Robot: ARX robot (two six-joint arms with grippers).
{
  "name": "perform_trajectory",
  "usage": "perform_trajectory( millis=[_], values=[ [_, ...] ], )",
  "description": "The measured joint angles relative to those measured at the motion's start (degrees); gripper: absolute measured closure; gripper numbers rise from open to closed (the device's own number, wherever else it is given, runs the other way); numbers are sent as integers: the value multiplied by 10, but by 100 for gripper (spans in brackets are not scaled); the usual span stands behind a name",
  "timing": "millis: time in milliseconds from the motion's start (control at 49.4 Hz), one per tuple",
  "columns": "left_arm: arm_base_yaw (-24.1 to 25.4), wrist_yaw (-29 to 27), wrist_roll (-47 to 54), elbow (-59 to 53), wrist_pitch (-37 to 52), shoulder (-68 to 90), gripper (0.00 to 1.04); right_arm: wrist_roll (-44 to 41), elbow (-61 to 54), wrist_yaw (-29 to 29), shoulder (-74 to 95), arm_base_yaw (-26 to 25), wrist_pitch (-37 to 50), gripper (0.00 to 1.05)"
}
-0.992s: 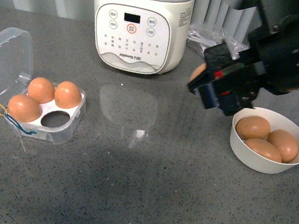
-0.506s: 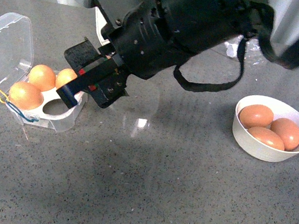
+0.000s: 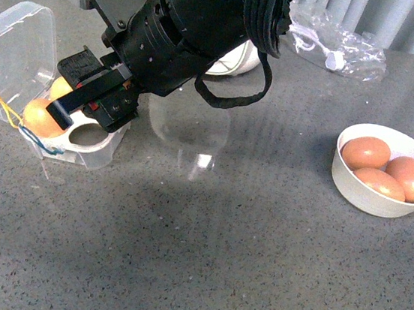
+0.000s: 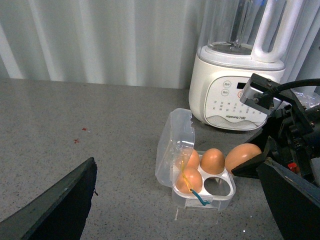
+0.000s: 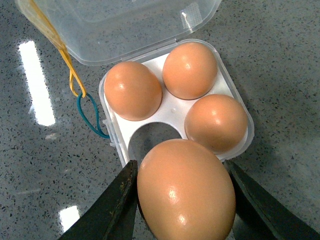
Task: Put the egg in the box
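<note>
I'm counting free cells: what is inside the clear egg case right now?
The box holds three eggs; the fourth cell is empty. The egg held in the right gripper covers part of that cell in the right wrist view.

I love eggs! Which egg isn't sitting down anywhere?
The egg the right gripper holds between its jaws; the others rest in the box or the bowl.

The white blender (image 4: 235, 95) carries the only readable text: the brand "joyoung", printed low on its control panel (image 4: 234, 106) (seen in the left wrist view). The button labels and the marks after the brand are too small to read.
</note>
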Motion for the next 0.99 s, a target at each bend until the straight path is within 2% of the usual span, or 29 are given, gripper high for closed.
perform_trajectory(
  millis=[162, 486, 628, 790, 992],
  values=[
    [0, 0, 0, 0, 0, 0, 7, 0, 2, -1, 5, 7, -4, 59],
    [0, 0, 0, 0, 0, 0, 7, 10, 2, -1, 4, 5, 1, 6],
    [0, 0, 0, 0, 0, 0, 7, 44, -5, -12, -10, -7, 9, 8],
    [0, 0, 0, 0, 0, 0, 7, 127, -39, -32, -65, -35, 50, 7],
    [0, 0, 0, 0, 0, 0, 7, 188, -105, 42, -160, -81, 89, 7]
  ],
)
